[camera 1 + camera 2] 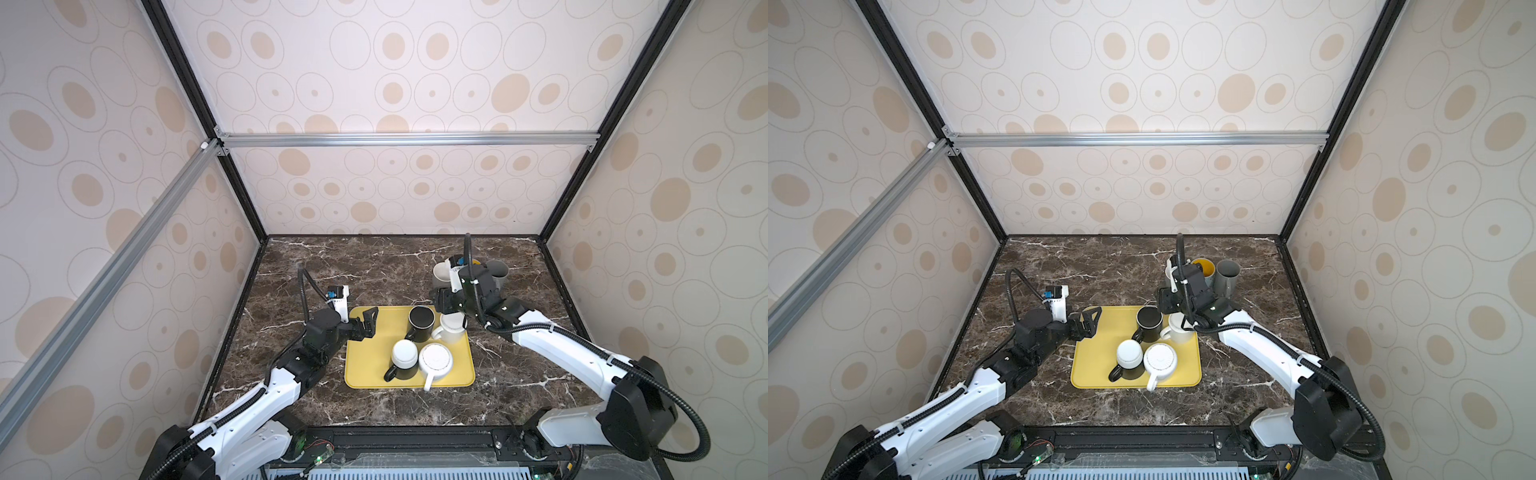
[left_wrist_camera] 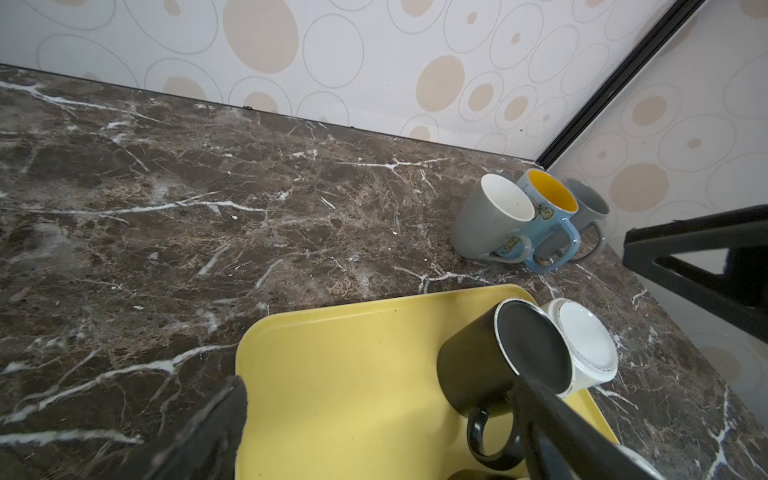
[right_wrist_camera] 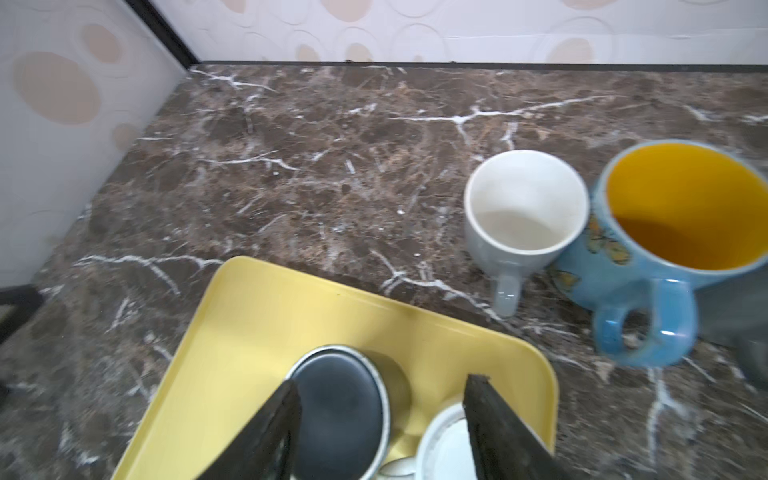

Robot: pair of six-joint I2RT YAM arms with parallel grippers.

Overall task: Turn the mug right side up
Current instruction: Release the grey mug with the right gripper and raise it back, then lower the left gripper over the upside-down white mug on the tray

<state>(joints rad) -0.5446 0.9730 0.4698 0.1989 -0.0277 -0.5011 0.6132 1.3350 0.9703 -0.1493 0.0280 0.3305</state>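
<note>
Several mugs stand upside down on the yellow tray (image 1: 365,374): a black mug (image 1: 422,321) and a white mug (image 1: 452,330) at the back, a black mug with a white base (image 1: 404,358) and another white mug (image 1: 435,360) in front. My right gripper (image 3: 382,399) is open and empty, hovering over the tray's far right corner above the back black mug (image 3: 340,411) and the white mug (image 3: 444,444). My left gripper (image 1: 369,324) is wide open over the tray's far left part, holding nothing; the back black mug (image 2: 511,357) lies beside one finger.
Three upright mugs stand on the marble table behind the tray at the right: a grey one with a white inside (image 3: 525,216), a blue one with a yellow inside (image 3: 673,232) and a grey one (image 1: 498,272). The enclosure walls close in behind and on both sides.
</note>
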